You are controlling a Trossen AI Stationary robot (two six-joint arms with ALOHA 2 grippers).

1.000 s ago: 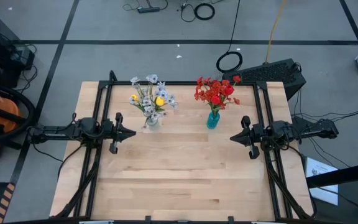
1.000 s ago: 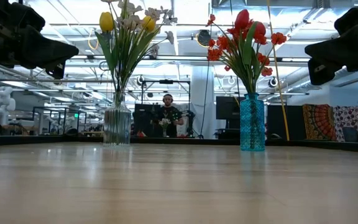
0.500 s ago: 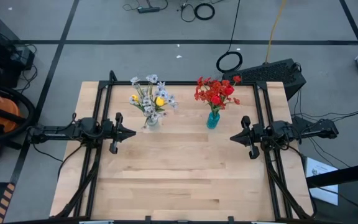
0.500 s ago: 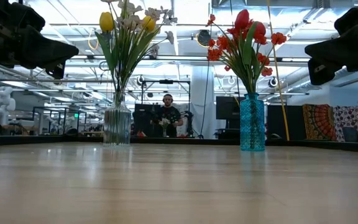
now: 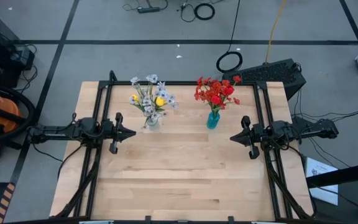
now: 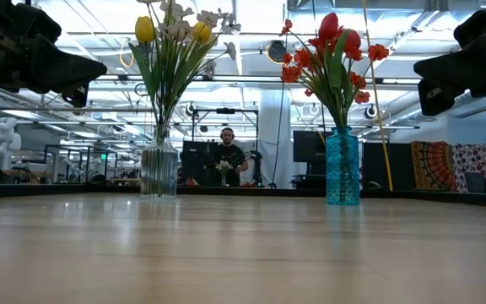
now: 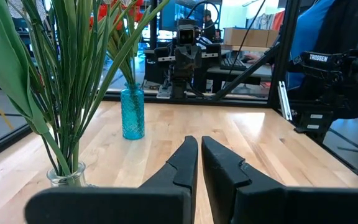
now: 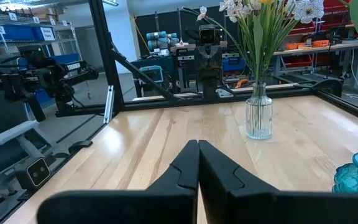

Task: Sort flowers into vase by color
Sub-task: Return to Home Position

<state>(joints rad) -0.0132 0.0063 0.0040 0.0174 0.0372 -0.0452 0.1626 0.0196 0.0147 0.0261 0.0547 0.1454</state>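
sorting looks done, judging by layout.
- yellow tulip buds and pale white-bluish sprays [image 5: 151,99] upright in clear ribbed glass vase [image 5: 152,122], far-left part of light wooden table [image 5: 179,180]
- red tulips and red blossom sprays [image 5: 216,93] upright in blue crystal vase [image 5: 212,120], far, right of centre
- left gripper [image 5: 131,132] at left edge, fingers pressed together, empty, aimed right; clear vase nearer it, just far-right of tip, apart
- right gripper [image 5: 234,138] at right edge, fingers pressed together, empty, aimed left; blue vase nearer it, far-left of tip, apart
- judgement: only parking left, no grasp due
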